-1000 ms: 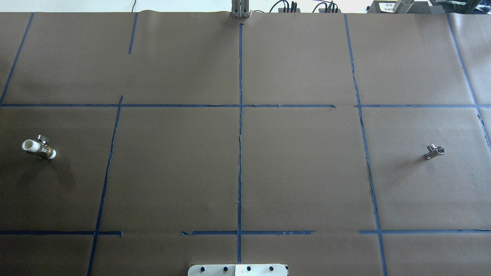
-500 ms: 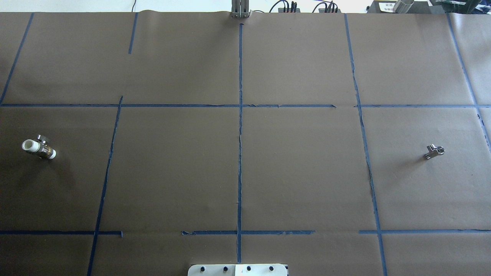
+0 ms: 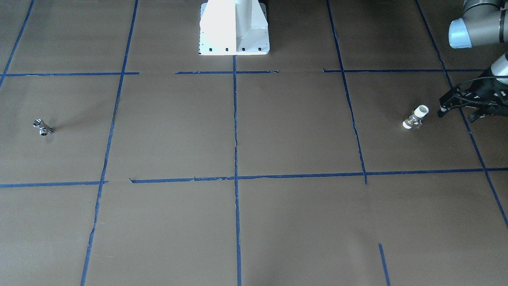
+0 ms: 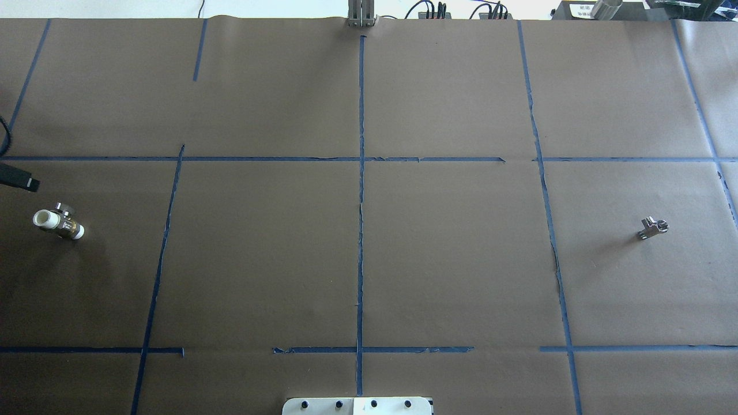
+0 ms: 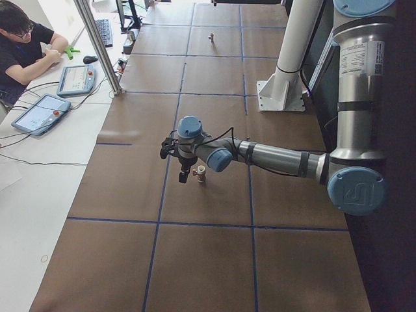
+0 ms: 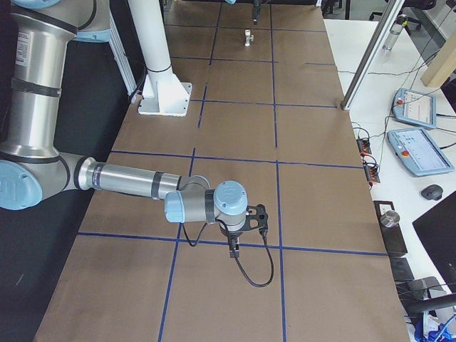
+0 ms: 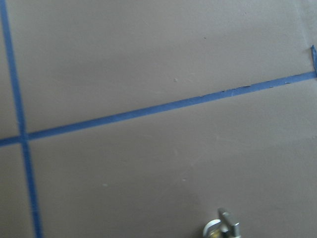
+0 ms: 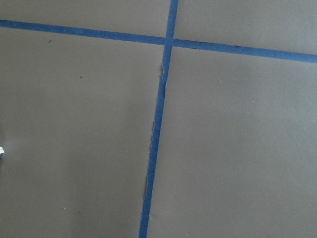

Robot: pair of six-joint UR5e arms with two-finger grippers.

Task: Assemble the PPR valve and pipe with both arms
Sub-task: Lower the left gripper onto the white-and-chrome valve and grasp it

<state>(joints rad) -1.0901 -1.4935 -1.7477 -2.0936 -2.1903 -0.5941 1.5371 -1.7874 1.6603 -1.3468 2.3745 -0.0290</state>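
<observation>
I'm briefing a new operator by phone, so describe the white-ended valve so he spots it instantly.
On the brown table gridded with blue tape, look to the end on the robot's left. The valve lies there, a short metal body with white plastic ends. The only other part, a small chrome fitting at the opposite end, has no white on it.

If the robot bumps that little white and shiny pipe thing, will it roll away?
Probably not far. The valve has round white ends that might roll, but its metal knob sticks out sideways and would likely stop it. It looks hard and stiff, so it shouldn't bend. The shiny metal middle may be slippery.
</observation>
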